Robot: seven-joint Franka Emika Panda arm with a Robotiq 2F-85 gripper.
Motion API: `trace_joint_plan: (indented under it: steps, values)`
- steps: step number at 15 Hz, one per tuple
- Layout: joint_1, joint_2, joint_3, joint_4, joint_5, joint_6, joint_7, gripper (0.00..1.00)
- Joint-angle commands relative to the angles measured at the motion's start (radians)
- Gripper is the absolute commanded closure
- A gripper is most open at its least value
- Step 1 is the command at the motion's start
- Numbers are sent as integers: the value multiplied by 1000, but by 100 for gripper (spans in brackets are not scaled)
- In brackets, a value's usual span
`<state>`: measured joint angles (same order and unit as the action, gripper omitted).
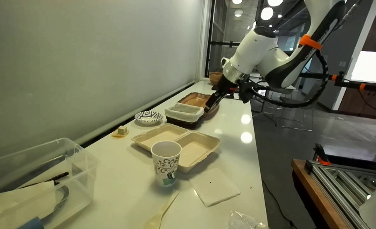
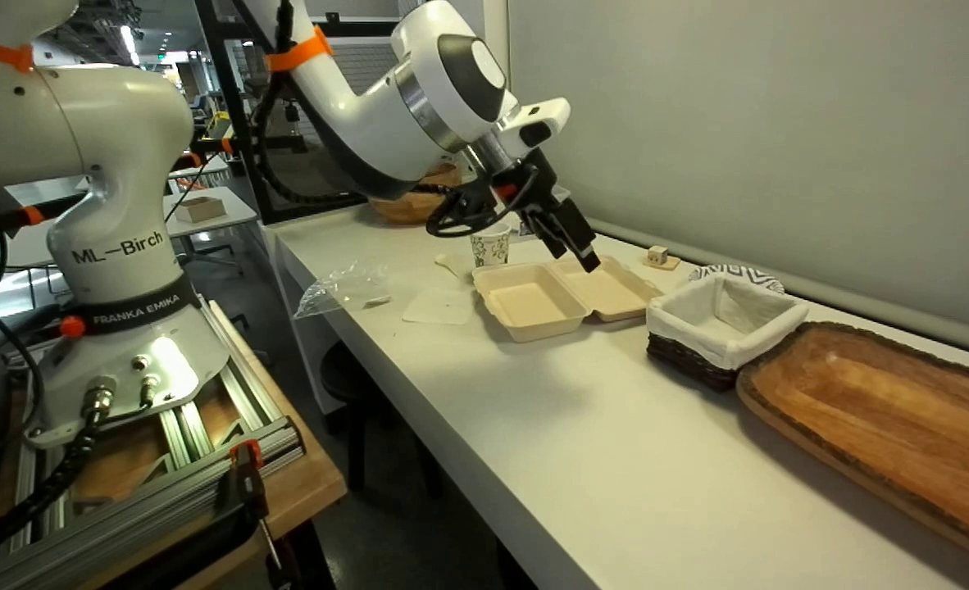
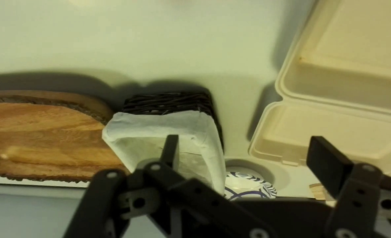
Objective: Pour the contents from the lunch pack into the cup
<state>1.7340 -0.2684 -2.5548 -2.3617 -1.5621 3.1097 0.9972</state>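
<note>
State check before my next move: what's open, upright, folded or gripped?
lunch pack: open, halves face up, no food visible
cup: upright, uncovered
end effector: open, holding nothing
lined basket: upright, uncovered
clear bin: lidless, things inside
napkin: folded, flat
plastic bag: crumpled

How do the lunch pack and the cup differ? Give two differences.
Colour: the lunch pack is plain beige; the cup is white with dark swirls. Shape: the lunch pack is wide and shallow with two hinged halves; the cup is tall and round. Both rest open on the white counter.
</note>
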Motion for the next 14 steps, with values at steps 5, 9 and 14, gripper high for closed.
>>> trace_joint_plan:
  steps: [5,9,14]
  values:
    - [-421,-93,602,-141,497,-163,-537,0]
    - [-625,-150,926,-73,837,-499,-798,0]
    - [-606,-97,918,-70,825,-484,-758,0]
